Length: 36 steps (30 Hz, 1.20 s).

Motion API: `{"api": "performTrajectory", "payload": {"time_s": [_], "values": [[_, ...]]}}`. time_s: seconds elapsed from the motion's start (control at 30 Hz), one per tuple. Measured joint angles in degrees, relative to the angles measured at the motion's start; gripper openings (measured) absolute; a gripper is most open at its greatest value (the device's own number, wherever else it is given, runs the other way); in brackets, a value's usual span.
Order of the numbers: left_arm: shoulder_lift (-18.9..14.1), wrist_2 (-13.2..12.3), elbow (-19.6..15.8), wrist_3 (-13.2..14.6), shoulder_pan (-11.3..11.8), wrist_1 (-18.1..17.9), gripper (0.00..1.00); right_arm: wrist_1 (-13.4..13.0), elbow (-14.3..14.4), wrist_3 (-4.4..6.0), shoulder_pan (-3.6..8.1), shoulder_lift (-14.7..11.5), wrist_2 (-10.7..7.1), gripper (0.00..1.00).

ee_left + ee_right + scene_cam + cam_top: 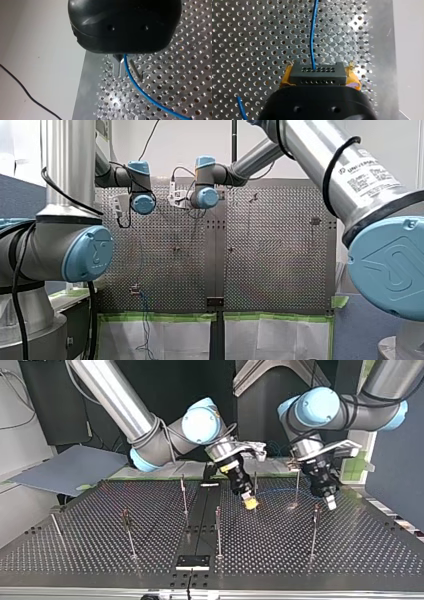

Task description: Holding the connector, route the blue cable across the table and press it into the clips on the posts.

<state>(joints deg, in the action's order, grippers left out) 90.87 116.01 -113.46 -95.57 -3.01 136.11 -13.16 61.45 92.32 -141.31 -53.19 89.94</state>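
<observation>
My right gripper (318,72) is shut on the dark grey connector (317,75), with a yellow pad on each side of it. The blue cable (312,32) leaves the connector and runs ahead over the perforated plate. In the top view this gripper (248,501) hangs well above the table near the middle, and the cable (277,491) arcs from it towards my left gripper (330,502). In the left wrist view my left gripper (120,68) has its thin metal fingers shut, and the cable (135,85) comes out at them, beside a leaning post (135,72).
Several thin posts stand on the table (350,560), among them a middle one (218,530), one in front of my left gripper (314,530) and one at the top view's left (128,532). A black plate (192,561) lies at the near edge. The cable (145,320) hangs over the table's edge.
</observation>
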Motion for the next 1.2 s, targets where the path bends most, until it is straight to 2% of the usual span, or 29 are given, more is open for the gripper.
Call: {"api": "performTrajectory", "payload": {"time_s": [0.3, 0.73, 1.2], "values": [[0.04, -1.01, 0.68, -0.49, 1.67, 0.17, 0.00, 2.17, -4.40, 0.02, 0.07, 3.19, -0.01, 0.00], [0.35, -4.63, 2.02, -1.39, 3.92, 0.74, 0.00, 3.96, -10.72, 0.10, 0.28, 4.62, -0.01, 0.00], [6.33, -8.77, 5.37, -2.57, 6.21, 0.81, 0.00, 4.68, -17.03, 0.34, 1.06, 5.53, 0.56, 0.00]]}}
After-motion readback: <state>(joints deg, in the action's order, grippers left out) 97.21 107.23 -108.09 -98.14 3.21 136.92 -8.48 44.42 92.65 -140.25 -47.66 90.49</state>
